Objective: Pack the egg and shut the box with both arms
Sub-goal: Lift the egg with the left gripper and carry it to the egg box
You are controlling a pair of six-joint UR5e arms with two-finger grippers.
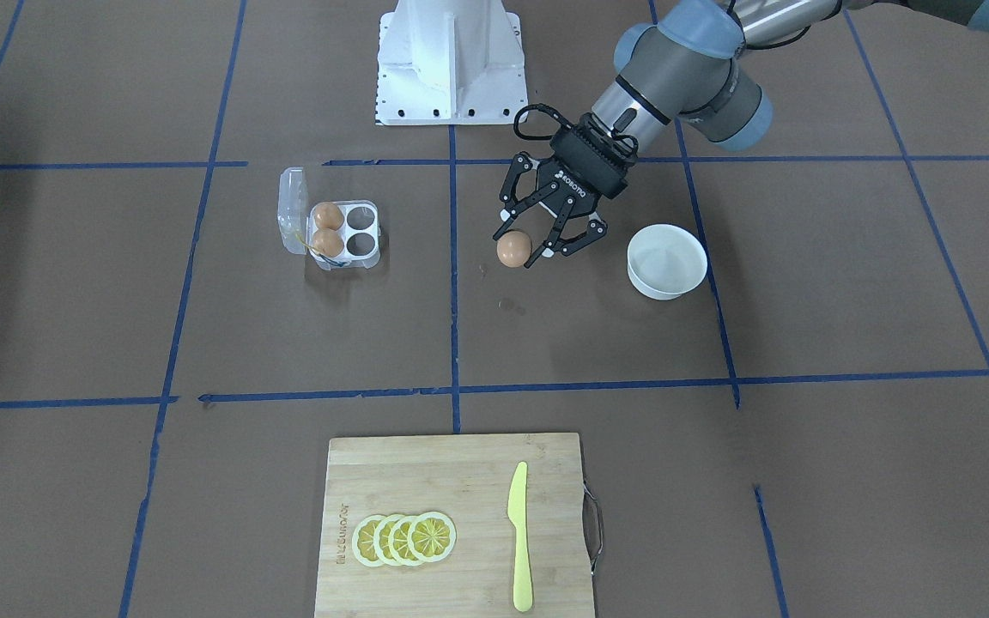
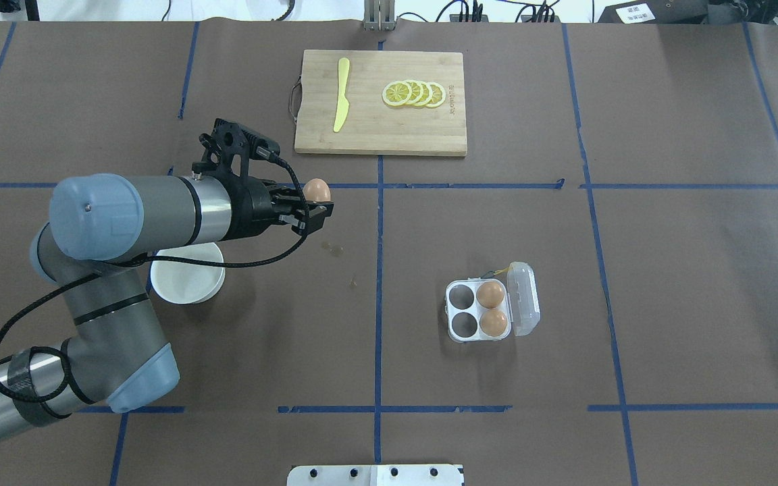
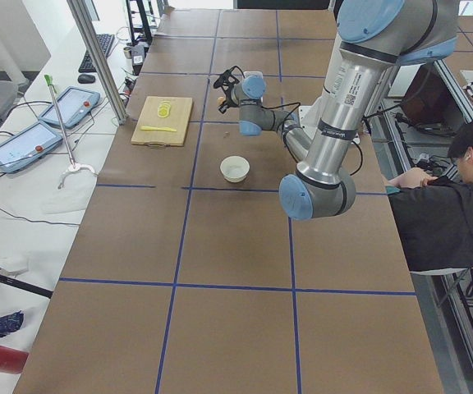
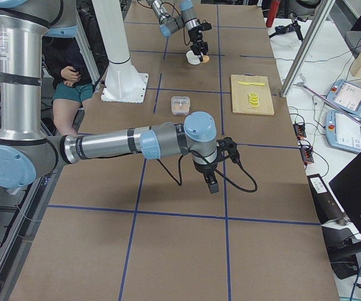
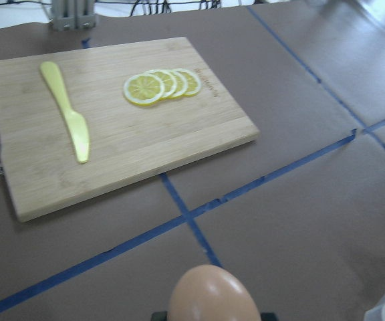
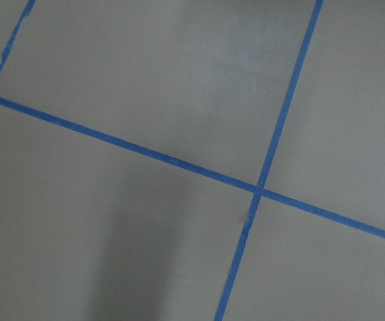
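The left gripper (image 1: pixel 518 247) pinches the egg (image 1: pixel 512 250), jaws partway closed, near the bowl (image 1: pixel 662 289); whether the right gripper (image 4: pixel 212 185) is spread or closed, I cannot tell.

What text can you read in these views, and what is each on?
"ROBOTIQ": on the body of the left end effector, which holds the egg.
Burned-in brand on the cutting board: too blurred to read.
Sticker on the left arm: too small to read.

Bright, even light — soft shadows, the egg (image 5: pixel 212 294) slightly blurred up close.
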